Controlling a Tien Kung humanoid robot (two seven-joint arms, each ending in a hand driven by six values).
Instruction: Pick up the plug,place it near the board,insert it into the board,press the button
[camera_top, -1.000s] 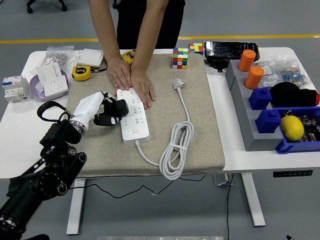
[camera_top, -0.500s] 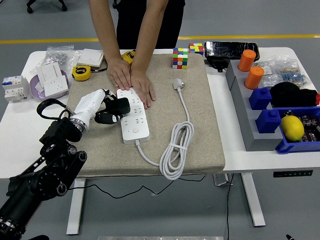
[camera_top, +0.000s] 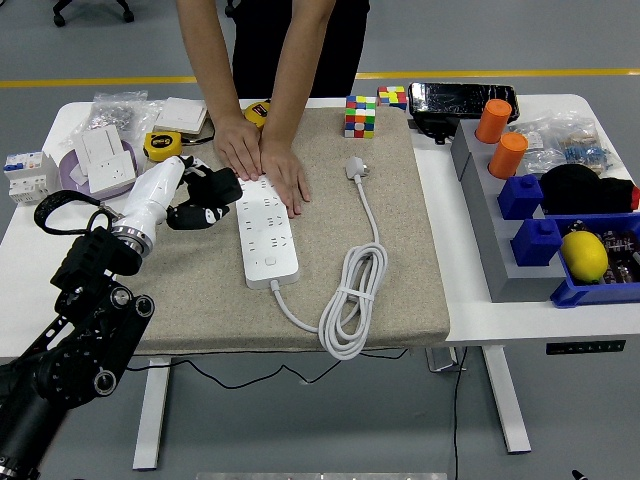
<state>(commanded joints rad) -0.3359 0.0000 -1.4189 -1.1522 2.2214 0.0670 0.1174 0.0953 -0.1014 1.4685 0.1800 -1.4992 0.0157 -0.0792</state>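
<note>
The white power strip (camera_top: 266, 232) lies lengthwise on the beige mat (camera_top: 400, 260). Its white cable (camera_top: 352, 300) coils to the right and ends in a white plug (camera_top: 355, 168). My left hand (camera_top: 208, 192), black fingers on a white forearm, hovers just left of the strip's far half and is shut on a black plug (camera_top: 222, 185). The plug sits beside the strip, not in a socket. A person at the far side presses both hands (camera_top: 265, 160) flat on the strip's far end. The strip's button (camera_top: 268, 265) is near its close end.
A yellow tape measure (camera_top: 160, 146), white sockets and a purple bowl (camera_top: 95, 170) lie at the left. A colour cube (camera_top: 360, 116) stands at the mat's far edge. At the right are grey and blue bins (camera_top: 540, 240) with orange cups, a lemon (camera_top: 585, 255) and black items.
My left hand has risen at the strip's left edge with the black plug. The person's hands have stayed on the strip.
</note>
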